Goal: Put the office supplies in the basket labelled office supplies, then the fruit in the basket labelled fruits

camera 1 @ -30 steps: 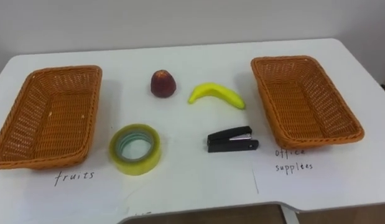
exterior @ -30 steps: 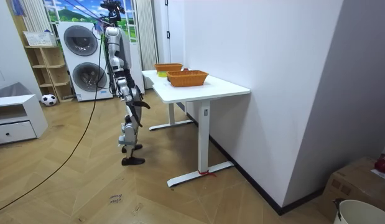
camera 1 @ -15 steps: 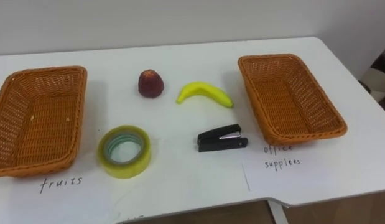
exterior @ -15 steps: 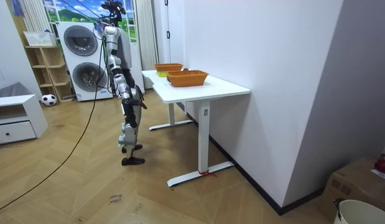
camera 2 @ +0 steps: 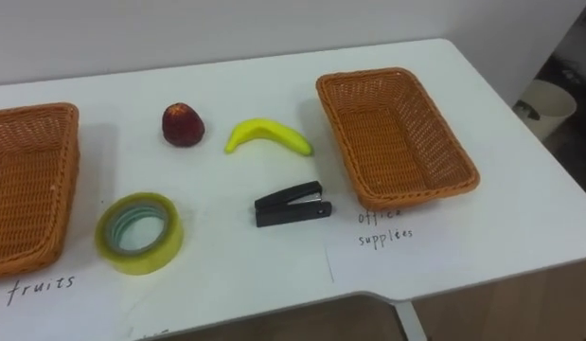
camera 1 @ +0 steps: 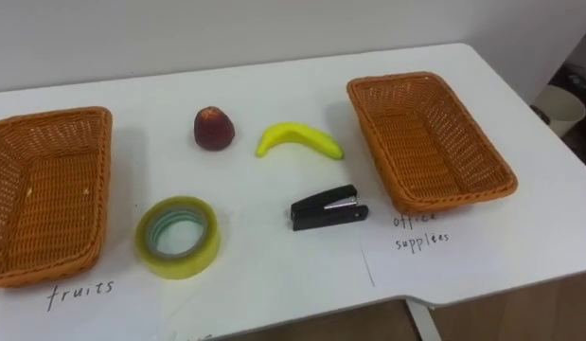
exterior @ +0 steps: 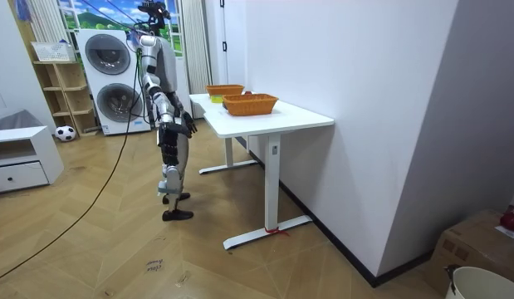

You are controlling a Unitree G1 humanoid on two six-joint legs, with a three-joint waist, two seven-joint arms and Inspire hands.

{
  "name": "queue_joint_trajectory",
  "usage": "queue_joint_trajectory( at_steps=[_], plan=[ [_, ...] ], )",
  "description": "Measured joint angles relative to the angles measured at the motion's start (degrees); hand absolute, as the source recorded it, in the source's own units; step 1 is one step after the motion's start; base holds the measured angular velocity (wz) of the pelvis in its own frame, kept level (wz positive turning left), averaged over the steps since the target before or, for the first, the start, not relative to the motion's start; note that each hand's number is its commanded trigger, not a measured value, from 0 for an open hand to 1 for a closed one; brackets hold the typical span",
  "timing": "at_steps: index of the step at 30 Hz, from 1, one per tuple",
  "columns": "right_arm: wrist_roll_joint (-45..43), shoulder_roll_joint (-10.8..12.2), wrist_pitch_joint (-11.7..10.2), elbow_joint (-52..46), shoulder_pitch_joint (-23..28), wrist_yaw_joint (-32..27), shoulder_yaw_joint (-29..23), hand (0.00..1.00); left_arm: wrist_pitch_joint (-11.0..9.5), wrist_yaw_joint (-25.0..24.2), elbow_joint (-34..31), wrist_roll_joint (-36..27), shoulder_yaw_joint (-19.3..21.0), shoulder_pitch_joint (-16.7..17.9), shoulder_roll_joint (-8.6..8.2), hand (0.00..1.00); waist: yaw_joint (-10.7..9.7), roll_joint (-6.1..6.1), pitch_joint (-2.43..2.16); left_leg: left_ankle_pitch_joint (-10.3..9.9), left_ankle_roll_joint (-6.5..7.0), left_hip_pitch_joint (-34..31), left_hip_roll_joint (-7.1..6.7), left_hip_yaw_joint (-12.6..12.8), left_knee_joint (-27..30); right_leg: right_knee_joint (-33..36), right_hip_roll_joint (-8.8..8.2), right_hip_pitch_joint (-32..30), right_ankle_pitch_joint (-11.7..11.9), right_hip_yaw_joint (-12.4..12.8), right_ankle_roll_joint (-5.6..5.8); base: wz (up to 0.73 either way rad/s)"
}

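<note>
Wicker on both sides and nothing sorted yet, so I'd call this the very start. Using the black stapler [camera 1: 328,207] on the white table [camera 1: 274,275] as my anchor: the yellow banana [camera 1: 297,139] lies just behind it, and the dark red round fruit [camera 1: 214,128] sits behind it and to the left. The yellowish roll of clear tape [camera 1: 179,260] is off to its left. One brown wicker basket [camera 1: 372,142] is just to its right, and the other wicker basket [camera 1: 105,161] is well to its left. The robot stands on the stapler's near side. Its right hand [exterior: 188,125] hangs by its hip, and it's fully open and holding nothing. I'd take the stapler first: pinch across its narrow body, make the short hop right and drop it low.
</note>
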Motion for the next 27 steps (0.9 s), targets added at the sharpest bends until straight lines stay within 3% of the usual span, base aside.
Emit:
queue_joint_trajectory(
  at_steps=[4, 10, 19, 27],
  plan=[
    [-3.80, -0.03, -1.24, -3.84, -0.61, -4.18, -1.18, 0.00, -0.10, 0.03, -0.64, 3.70, 0.61, -0.14, -0.24, 0.00, -0.01, -0.19, -0.03, 0.02, 0.01, -0.76, 0.00, 0.09, 0.04, 0.06, 0.01, -0.88, 0.00, -0.01, 0.00, 0.00],
    [-13.07, -0.59, -1.83, -13.69, -0.50, -9.74, -1.07, 0.00, -0.10, 0.15, -0.61, 4.16, 1.75, 0.23, -0.43, 0.00, 0.15, -0.38, 0.05, 0.03, 0.00, -0.59, 0.00, 1.26, 0.02, 0.04, -0.06, -0.77, -0.01, 0.38, 0.02, -0.07],
    [-18.41, -1.76, -3.06, -30.15, -0.11, -14.67, 1.56, 0.00, -0.10, -0.17, -2.65, 4.23, -0.89, 0.61, -0.45, 0.00, 0.44, -0.38, 0.08, 0.03, 0.00, -1.98, 0.10, 1.67, 0.26, 0.33, 0.07, -2.72, 0.06, 0.93, 0.02, -0.02],
    [-28.91, -2.06, -3.06, -39.94, -1.27, -18.48, 2.40, 0.00, -0.55, -0.08, -2.18, 3.51, -1.43, 1.17, -0.43, 0.00, 1.53, -0.66, 0.14, 0.04, 0.01, -1.69, 0.13, 1.93, 0.25, 1.10, 0.06, -2.59, 0.05, 1.20, 0.00, -0.03]
  ],
)
